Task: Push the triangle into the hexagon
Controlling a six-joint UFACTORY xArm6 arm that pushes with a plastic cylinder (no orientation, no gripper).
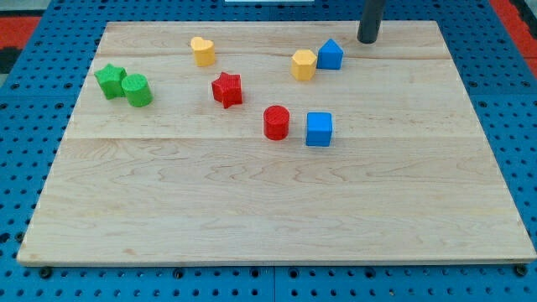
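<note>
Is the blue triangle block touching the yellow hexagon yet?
Touching: the camera view shows the blue triangle block against the yellow hexagon, no wood between. My tip stands apart.

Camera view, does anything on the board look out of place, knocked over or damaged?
Nothing stands out. All eight blocks sit flat on the wooden board, none tipped or hanging over an edge. The blue triangle already touches the yellow hexagon, and my tip is right of them.
</note>
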